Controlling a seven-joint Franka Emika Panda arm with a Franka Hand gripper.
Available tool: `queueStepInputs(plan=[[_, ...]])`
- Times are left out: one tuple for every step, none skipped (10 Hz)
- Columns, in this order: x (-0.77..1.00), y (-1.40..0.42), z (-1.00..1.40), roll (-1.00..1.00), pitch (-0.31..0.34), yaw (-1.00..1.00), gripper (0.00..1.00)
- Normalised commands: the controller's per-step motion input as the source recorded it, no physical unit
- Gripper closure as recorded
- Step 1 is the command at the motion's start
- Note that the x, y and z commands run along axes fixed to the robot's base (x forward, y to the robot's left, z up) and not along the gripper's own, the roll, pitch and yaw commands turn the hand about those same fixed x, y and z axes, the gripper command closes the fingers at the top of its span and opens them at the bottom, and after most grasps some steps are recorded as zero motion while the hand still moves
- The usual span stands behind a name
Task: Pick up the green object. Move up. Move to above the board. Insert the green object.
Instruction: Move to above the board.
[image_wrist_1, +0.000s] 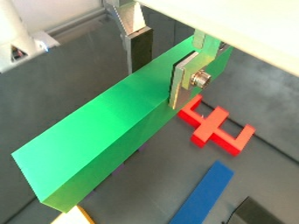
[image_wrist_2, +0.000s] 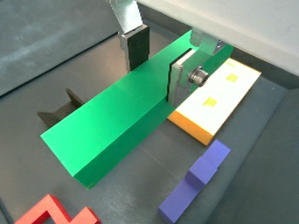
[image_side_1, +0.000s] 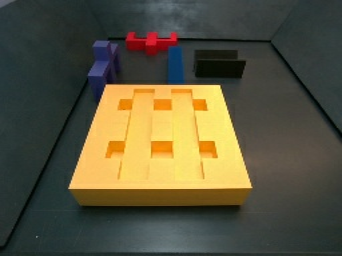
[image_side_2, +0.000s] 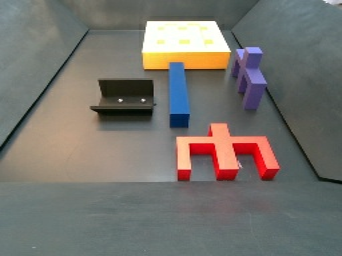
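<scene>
The green object (image_wrist_1: 93, 131) is a long bright-green bar held off the floor, seen in both wrist views (image_wrist_2: 111, 122). My gripper (image_wrist_1: 160, 77) is shut on it near its middle, with a dark pad on one long side and a silver finger plate (image_wrist_2: 181, 80) on the other. The board (image_side_1: 167, 140), a thick orange-yellow slab with six square holes, lies on the floor in both side views (image_side_2: 185, 42). One corner of it shows below the bar in a wrist view (image_wrist_2: 222, 96). Neither the gripper (image_wrist_2: 159, 70) nor the bar shows in the side views.
A red piece (image_side_2: 225, 152), a blue bar (image_side_2: 178, 92), a purple stepped piece (image_side_2: 250, 75) and the black fixture (image_side_2: 123, 97) lie on the dark floor beyond the board's far end (image_side_1: 151, 41). The red piece (image_wrist_1: 216, 127) and the blue bar (image_wrist_1: 201, 199) lie below the held bar.
</scene>
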Motion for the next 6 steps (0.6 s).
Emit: queueStepInputs(plan=[[0.04, 0.0, 0.29, 0.01, 0.049, 0.01, 1.0], [0.02, 0.0, 0.18, 0.01, 0.056, 0.0, 1.0], [0.47, -1.4, 0.25, 0.1, 0.225, -0.05, 1.0], [0.47, -1.4, 0.22, 0.11, 0.218, -0.03, 1.0], [0.5, -1.4, 0.22, 0.12, 0.252, 0.0, 1.0], [0.55, -1.4, 0.23, 0.02, 0.243, 0.0, 1.0]])
